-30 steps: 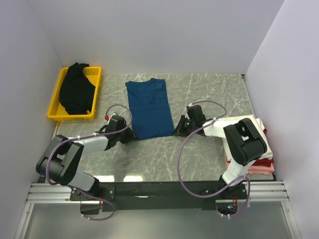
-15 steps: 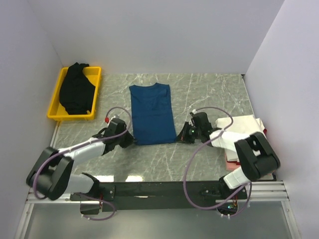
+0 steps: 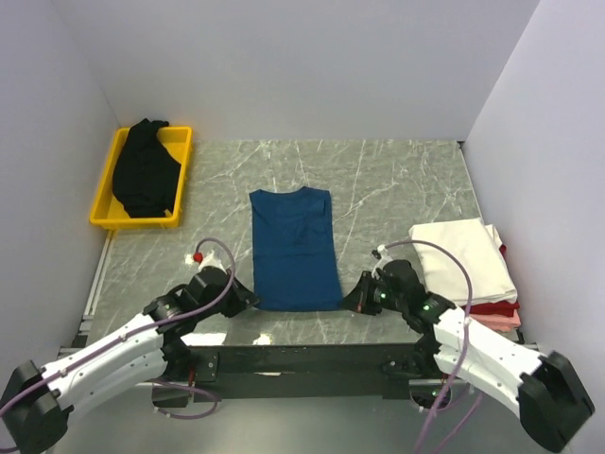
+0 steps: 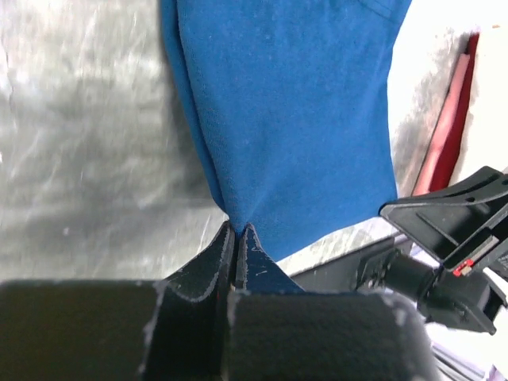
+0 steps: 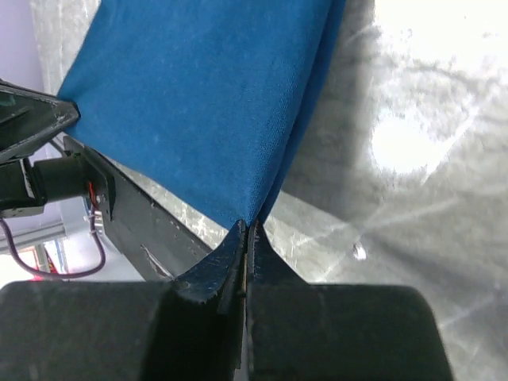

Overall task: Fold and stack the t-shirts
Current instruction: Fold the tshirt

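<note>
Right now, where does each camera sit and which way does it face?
Top external: above and behind the bases, looking down on the table; both arms, blue t-shirt, yellow tray, folded stack.
Left wrist: low on the left arm, facing right over the shirt; left gripper pinches a near corner.
Right wrist: low on the right arm, facing left; right gripper pinches the other near corner.
Shared: both wrist views show the shirt and the opposite gripper.

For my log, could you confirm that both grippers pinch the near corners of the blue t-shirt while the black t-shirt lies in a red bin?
Not quite: the top external view shows the bin is yellow. Otherwise yes: the left gripper and right gripper pinch the near corners of the blue t-shirt, and the black t-shirt lies in that bin.
</note>
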Robot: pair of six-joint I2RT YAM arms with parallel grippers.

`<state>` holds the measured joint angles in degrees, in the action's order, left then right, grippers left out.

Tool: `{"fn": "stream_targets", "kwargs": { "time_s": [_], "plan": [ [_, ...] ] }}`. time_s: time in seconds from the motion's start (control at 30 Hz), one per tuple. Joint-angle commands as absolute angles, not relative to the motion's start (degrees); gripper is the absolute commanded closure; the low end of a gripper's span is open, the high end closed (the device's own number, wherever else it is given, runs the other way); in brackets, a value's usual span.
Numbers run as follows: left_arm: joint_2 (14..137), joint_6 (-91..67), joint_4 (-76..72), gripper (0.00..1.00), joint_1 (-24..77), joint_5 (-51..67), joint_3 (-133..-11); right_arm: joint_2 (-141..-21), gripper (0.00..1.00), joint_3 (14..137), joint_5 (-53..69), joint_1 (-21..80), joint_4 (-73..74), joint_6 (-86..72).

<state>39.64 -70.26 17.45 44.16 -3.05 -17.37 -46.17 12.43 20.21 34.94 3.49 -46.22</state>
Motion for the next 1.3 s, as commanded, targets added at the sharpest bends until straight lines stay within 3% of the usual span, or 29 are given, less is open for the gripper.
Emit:
{"fn": "stream_targets", "kwargs": {
  "time_s": [0.0, 0.47, 0.77, 1.07, 1.27],
  "plan": [
    [36.30, -72.68, 21.44, 0.99, 45.70, -6.23, -16.70, -39.57, 1.00, 11.43, 16.26, 35.86, 8.95, -48.08],
    [39.81, -67.86, 26.80, 0.99, 46.05, -13.26, -26.89, -40.52, 1.00, 24.50, 11.87, 35.95, 19.86, -42.89],
    [47.00, -61.71, 24.17, 1.00, 44.65, -14.95, -34.97, -49.30, 1.00, 36.98, 9.67, 35.51, 23.29, -38.15],
    [60.53, -51.34, 16.88, 1.00, 26.83, -0.45, -44.11, -65.54, 1.00, 49.64, 15.72, 29.02, 21.01, -33.31],
    [72.50, -48.17, 15.56, 1.00, 21.01, 5.44, -52.99, -76.97, 1.00, 58.61, 21.44, 23.57, 19.43, -32.34]
  ]
}}
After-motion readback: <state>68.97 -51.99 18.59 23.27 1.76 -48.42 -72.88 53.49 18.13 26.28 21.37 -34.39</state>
